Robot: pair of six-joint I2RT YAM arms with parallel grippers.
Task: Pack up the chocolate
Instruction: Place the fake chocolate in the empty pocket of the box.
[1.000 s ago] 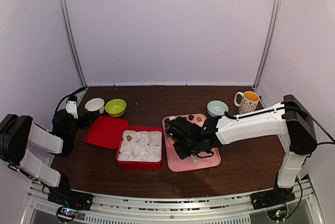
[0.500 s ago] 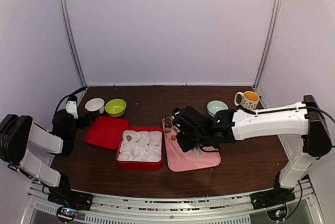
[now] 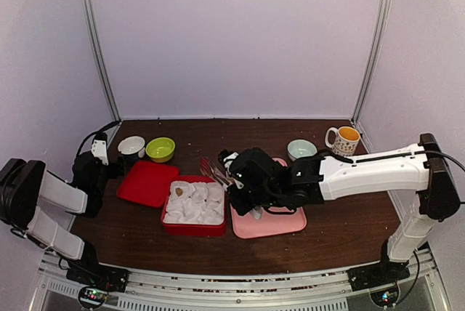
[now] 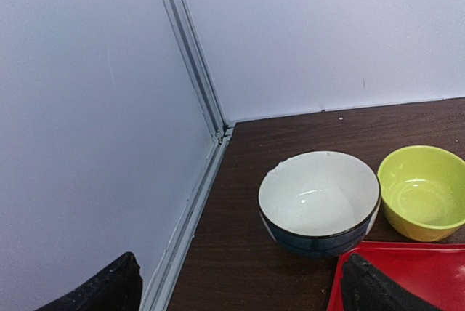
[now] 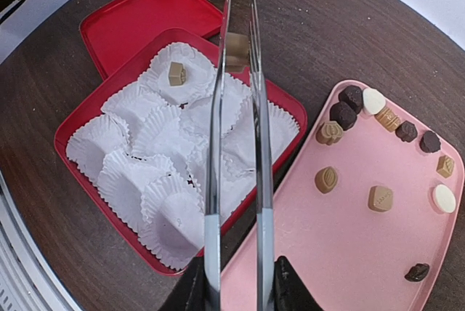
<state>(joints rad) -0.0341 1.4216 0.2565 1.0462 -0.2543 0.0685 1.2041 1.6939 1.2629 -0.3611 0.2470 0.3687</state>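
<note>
Top external view: the chocolate (image 3: 179,191) shows as tiny specks. One light-brown piece sits in a white paper cup at the far left of the red box (image 3: 192,229), and others lie hidden or blurred on the pink tray (image 3: 283,222) under the right arm. The right fingers (image 3: 241,180) grip the tongs (image 3: 213,171), whose tips reach over the box's far right corner. A second ago this arm was low over the tray, and half a second ago the tongs were at the tray's left edge. The arm has since swung left. The left fingers (image 3: 120,162) have not moved and rest by the white bowl (image 3: 131,145).

Left wrist view: the left fingers (image 4: 370,289) are spread wide and hold nothing. Ahead of them are the white bowl (image 4: 320,198), the green bowl (image 4: 423,191) and a corner of the red lid (image 4: 429,271) on the counter (image 4: 232,253).

Right wrist view: the right fingers (image 5: 290,289) are clamped on the tongs (image 5: 212,180). A light-brown cube of chocolate (image 5: 236,42) is pinched near the tongs' tips, above the paper cups of the red box (image 5: 65,136). About a dozen more pieces, light brown, dark brown and two cream-white, lie along the pink tray (image 5: 327,253), mostly at its far edge.
</note>
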